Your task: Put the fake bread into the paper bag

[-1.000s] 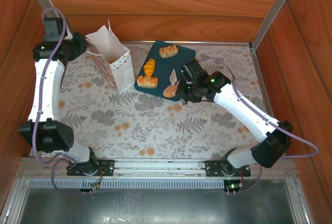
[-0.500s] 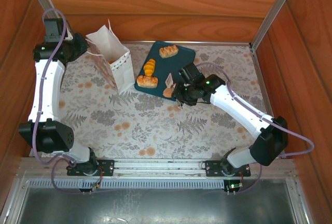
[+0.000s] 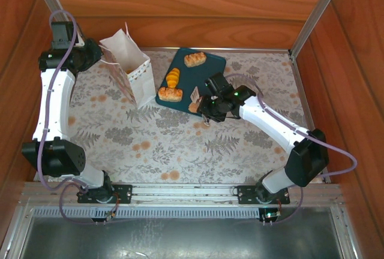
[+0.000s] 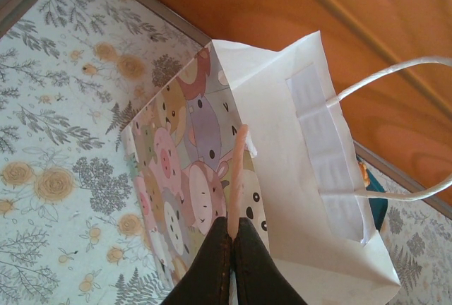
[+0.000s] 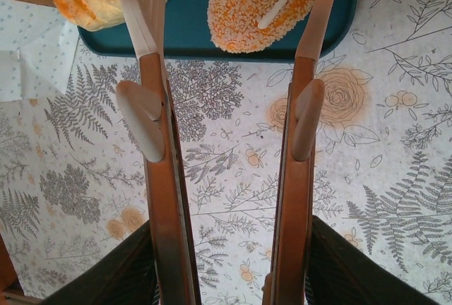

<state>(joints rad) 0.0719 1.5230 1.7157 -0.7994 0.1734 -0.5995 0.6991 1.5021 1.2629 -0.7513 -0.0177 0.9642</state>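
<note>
We see the paper bag (image 3: 129, 70) standing open at the far left of the flowered bench (image 3: 180, 145), just beside the dark teal tray (image 3: 207, 70). The left tool (image 3: 98, 55) sits at the bag's left rim; from its wrist its dark fingers (image 4: 215, 262) are pressed together, pinching a thin pale handle strip that runs up across the bag's printed side (image 4: 183, 171). Three pieces of the fake bread lie on the tray: a pull-apart roll (image 3: 195, 59) at the far end, a ridged orange piece (image 3: 173, 77) and another roll (image 3: 170, 94) at the near left corner. The right tool (image 3: 199, 102) is at the tray's near edge with its jaws partly spread. From its wrist, the speckled oval loaf (image 5: 254, 8) lies on the tray (image 5: 191, 33) between the fingertips. The right fingertip overlaps the loaf's end and the left one stands apart from it.
</note>
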